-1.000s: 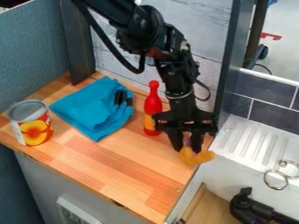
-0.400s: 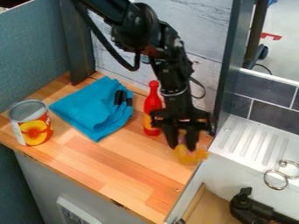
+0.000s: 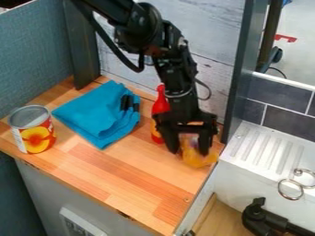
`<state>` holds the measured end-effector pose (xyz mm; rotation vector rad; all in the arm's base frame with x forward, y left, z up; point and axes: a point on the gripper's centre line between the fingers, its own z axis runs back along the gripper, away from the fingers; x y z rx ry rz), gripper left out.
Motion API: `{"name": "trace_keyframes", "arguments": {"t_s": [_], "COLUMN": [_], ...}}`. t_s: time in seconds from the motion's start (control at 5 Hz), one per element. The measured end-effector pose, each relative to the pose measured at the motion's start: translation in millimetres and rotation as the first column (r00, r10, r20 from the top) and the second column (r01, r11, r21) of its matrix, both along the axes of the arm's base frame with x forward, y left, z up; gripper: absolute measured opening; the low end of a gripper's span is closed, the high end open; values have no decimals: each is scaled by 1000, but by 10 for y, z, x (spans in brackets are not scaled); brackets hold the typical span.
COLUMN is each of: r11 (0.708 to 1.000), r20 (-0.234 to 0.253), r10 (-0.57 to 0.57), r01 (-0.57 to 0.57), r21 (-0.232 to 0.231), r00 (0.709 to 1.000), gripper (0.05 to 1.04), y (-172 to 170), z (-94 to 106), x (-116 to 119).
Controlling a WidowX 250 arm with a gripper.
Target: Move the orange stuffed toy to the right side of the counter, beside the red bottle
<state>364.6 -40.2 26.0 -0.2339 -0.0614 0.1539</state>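
The black gripper (image 3: 189, 148) hangs over the right end of the wooden counter, its fingers spread open. Between and just below them is a soft-looking yellow-orange thing (image 3: 198, 158) with a purplish patch, partly hidden by the fingers; whether they touch it I cannot tell. Close by on the left stands a red bottle (image 3: 160, 105) with a yellow-orange lower part, overlapped by the gripper's left side. Farther left lies a folded blue cloth (image 3: 102, 115) with black marks at its right edge. A can with a peach picture (image 3: 36, 136) stands at the counter's left end.
The wooden counter (image 3: 117, 184) ends at the right beside a white sink unit with a ridged drainboard (image 3: 265, 146). Metal rings (image 3: 291, 189) and a black tap-like part (image 3: 265, 219) are at the lower right. A dark post (image 3: 240, 69) and a pale wall rise behind.
The gripper has shifted left, and its fingers have spread apart. The yellow-orange thing has also moved left and now appears broader between them. Bottle, cloth and can have stayed put.
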Motion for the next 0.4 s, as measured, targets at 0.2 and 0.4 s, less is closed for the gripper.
{"name": "trace_keyframes", "arguments": {"t_s": [0.2,0.4], "r11": [1000,999], "r20": [14,40], "r10": [7,21], "r01": [-8,-22], "r21": [19,35], "r00": [1000,999], "gripper": [1009,1007], "y": [25,49], "z": [70,279], "x": [2,-103]}}
